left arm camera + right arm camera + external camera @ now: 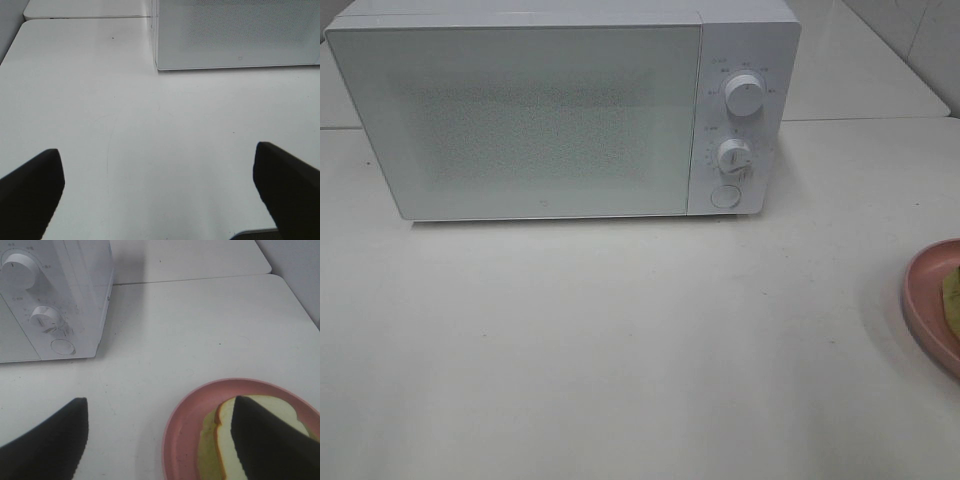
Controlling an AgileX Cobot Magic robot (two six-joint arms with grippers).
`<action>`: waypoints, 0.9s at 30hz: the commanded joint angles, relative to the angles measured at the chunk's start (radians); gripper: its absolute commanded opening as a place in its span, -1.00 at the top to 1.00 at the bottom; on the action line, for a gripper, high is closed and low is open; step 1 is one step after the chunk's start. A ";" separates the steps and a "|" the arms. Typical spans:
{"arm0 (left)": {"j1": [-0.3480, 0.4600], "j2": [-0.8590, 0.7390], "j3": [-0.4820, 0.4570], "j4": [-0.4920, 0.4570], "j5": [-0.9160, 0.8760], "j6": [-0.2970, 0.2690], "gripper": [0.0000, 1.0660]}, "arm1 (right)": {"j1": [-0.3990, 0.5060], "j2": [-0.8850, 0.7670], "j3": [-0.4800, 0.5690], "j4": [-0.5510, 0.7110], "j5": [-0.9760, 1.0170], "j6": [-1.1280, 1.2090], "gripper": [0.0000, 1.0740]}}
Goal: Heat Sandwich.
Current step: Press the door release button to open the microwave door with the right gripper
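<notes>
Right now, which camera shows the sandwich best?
The right wrist view: the sandwich lies on its pink plate, partly hidden by the right gripper. The exterior high view catches only a sliver; the left wrist view shows none.

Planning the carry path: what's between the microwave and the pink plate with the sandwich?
Nothing: only bare white tabletop separates the microwave from the pink plate holding the sandwich, clearest in the right wrist view.

High camera looks down on the microwave [520,120] front, upper frame; both wrist cameras ride low over the table [620,350], sharing that microwave
</notes>
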 commanded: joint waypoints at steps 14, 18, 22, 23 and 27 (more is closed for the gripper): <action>0.000 -0.026 0.005 -0.003 -0.009 0.000 -0.82 | -0.007 0.227 0.001 -0.009 -0.415 -0.033 -0.42; 0.000 -0.026 0.005 -0.003 -0.009 0.000 -0.82 | -0.005 0.271 0.001 -0.008 -0.503 -0.068 -0.42; 0.000 -0.026 0.005 -0.003 -0.009 0.000 -0.82 | -0.005 0.300 0.001 0.000 -0.548 -0.079 -0.42; 0.000 -0.026 0.005 -0.003 -0.009 0.000 -0.82 | -0.005 0.302 0.001 0.000 -0.556 -0.079 -0.42; 0.000 -0.026 0.005 -0.003 -0.009 0.000 -0.82 | -0.005 0.323 0.001 0.028 -0.589 -0.079 -0.42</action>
